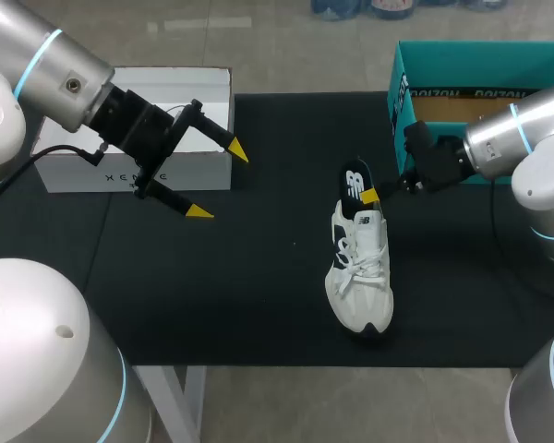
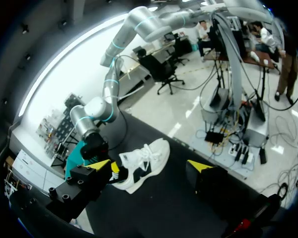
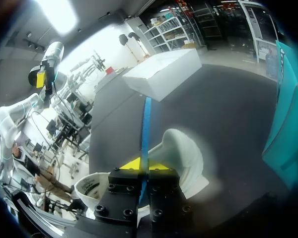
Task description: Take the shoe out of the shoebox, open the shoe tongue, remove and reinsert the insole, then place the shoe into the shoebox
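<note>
Worktop (image 1: 258,295): black; shoe (image 1: 360,268) stood, toe pointing toward the robot;
Right end effector (image 1: 374,192): nearer, at heel; seemingly clenched on insole (image 1: 355,175);
Left end effector (image 1: 219,181): released, well apart

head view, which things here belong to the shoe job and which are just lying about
Job: white shoe; insole, pinched by the right gripper; teal shoebox; left gripper, open and empty.
Lying about: white box; black mat.
</note>
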### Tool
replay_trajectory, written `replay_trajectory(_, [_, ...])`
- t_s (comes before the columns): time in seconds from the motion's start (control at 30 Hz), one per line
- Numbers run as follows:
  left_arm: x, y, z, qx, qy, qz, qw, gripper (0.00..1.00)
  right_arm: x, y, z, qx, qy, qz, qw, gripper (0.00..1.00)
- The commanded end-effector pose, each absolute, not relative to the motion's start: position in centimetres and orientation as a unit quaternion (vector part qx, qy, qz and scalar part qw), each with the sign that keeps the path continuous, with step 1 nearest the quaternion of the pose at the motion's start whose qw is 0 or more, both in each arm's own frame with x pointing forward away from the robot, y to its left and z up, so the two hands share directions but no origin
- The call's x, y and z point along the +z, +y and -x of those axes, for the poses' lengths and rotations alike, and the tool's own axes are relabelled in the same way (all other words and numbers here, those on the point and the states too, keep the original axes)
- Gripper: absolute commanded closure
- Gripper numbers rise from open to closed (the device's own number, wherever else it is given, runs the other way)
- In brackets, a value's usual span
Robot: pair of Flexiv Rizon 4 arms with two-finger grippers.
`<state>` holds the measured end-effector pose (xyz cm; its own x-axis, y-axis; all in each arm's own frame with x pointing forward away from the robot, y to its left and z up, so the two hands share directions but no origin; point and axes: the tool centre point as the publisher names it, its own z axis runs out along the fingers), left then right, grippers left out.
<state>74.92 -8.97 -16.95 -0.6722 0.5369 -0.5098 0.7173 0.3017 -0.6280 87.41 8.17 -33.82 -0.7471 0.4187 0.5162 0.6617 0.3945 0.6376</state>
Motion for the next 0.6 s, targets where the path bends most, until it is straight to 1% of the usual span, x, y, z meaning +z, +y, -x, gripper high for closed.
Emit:
replay_trajectory(0.03, [-16.9,-8.9,-74.9,-0.441,0.801,-0.392,0.101,0.0,-34.0,8.1,-86.8,-0.439,-0.824,0.33,0.139,1.0])
replay_trajectory(0.37, [-16.9,-8.9,-74.9,-0.441,0.801,-0.392,0.101,0.0,-36.9,8.1,-83.2,-0.431,-0.815,0.346,0.173,1.0])
replay_trajectory(0.57, [-16.9,-8.9,-74.9,-0.441,0.801,-0.392,0.101,0.0,-38.4,8.5,-82.5,-0.421,-0.816,0.352,0.184,1.0])
replay_trajectory(0.6, [-16.9,-8.9,-74.9,-0.441,0.801,-0.392,0.101,0.0,-38.4,8.5,-82.5,-0.418,-0.816,0.353,0.185,0.84])
